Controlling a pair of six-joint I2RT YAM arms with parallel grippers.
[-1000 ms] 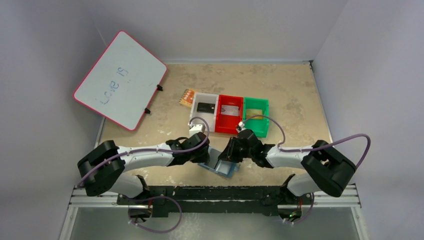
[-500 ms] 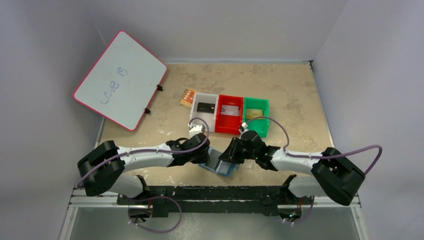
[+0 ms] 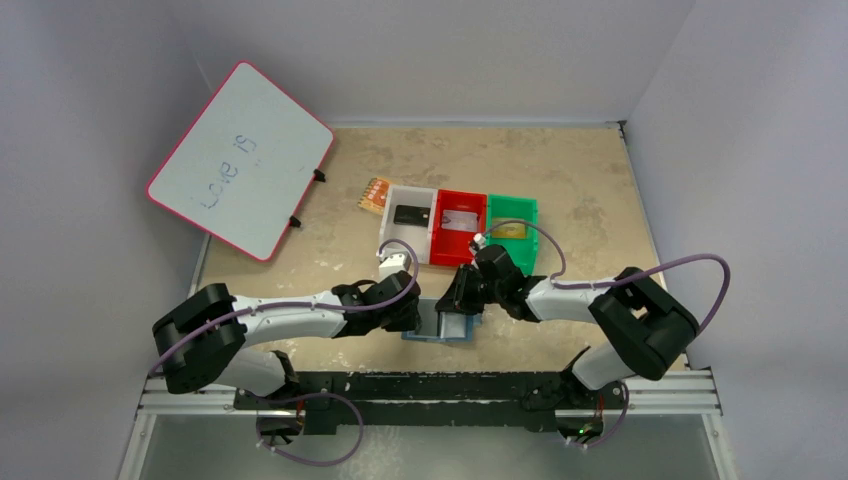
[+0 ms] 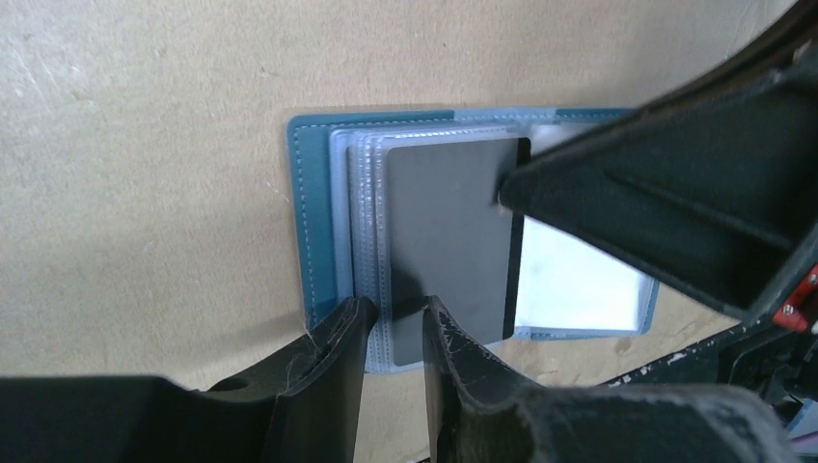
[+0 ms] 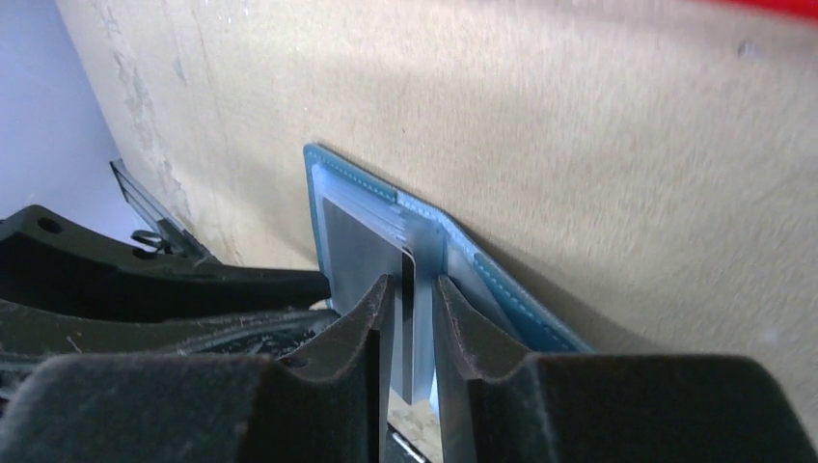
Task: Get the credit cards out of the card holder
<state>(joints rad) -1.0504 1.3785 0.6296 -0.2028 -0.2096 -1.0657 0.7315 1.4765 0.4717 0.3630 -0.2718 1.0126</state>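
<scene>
Both claws on open card holder (image 4: 307, 222), dark card being pulled.
Right claw (image 5: 413, 289) pinches dark card (image 4: 449, 236) edge; left claw (image 4: 391, 318) narrowly clamps sleeves; card's long axis runs toward left claw.

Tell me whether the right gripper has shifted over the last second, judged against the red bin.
Yes. In the top view the right gripper has moved up the frame, toward the red bin, so the gap between them is smaller now.
</scene>
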